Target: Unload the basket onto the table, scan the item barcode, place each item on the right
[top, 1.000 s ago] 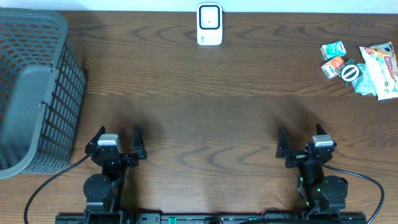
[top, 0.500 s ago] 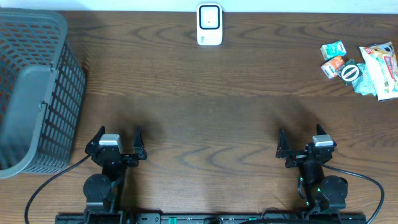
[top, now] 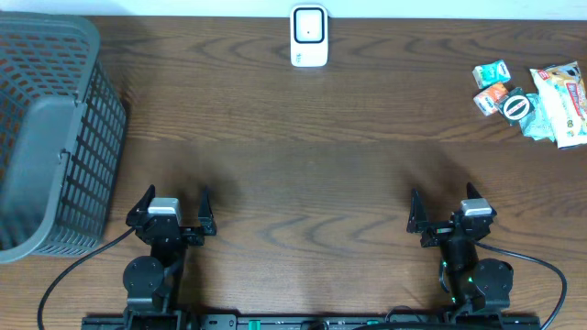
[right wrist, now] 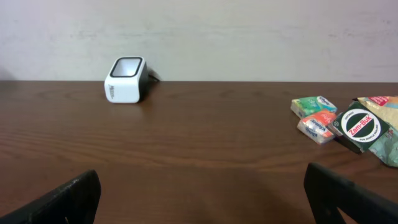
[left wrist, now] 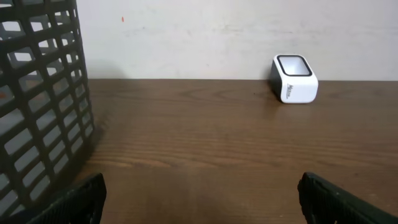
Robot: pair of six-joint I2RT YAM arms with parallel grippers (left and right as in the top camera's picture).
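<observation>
A white barcode scanner [top: 309,35] stands at the table's far edge, near the centre; the left wrist view has this scanner [left wrist: 294,78] ahead to the right, and the right wrist view has the scanner [right wrist: 127,79] ahead to the left. The items lie in a cluster at the far right: a green packet [top: 492,71], an orange packet [top: 491,96], a dark green box with a round logo [top: 516,106] and a snack bag [top: 561,101]. The left gripper [top: 175,196] and the right gripper [top: 443,197] hang still above the table near the front edge, both open and empty, far from the items.
A large grey mesh basket [top: 50,128] fills the left side of the table, close to the left arm, and its wall [left wrist: 37,112] takes up the left of that wrist view. Bare dark wood [top: 312,183] lies between the arms and the scanner.
</observation>
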